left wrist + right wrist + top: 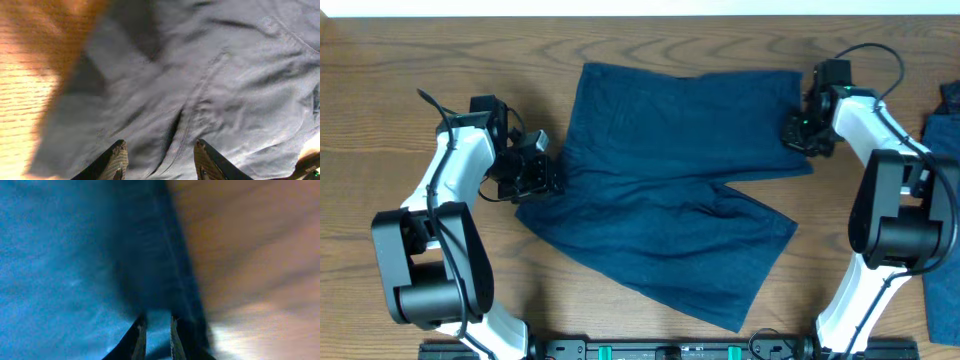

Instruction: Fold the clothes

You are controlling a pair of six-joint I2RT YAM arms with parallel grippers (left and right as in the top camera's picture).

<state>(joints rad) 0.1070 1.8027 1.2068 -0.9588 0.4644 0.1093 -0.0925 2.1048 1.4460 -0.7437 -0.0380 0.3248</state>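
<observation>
Dark blue shorts (pixel 670 190) spread on a wooden table (pixel 380 100), left gripper (pixel 160 152) open over their left edge, right gripper (pixel 156 325) partly open at their right hem

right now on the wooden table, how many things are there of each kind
dark navy-blue soft fabric shorts: 1
brighter medium-blue fabric heap, partly cut off at the right edge: 1
white-and-black robot arms: 2
total: 4
</observation>
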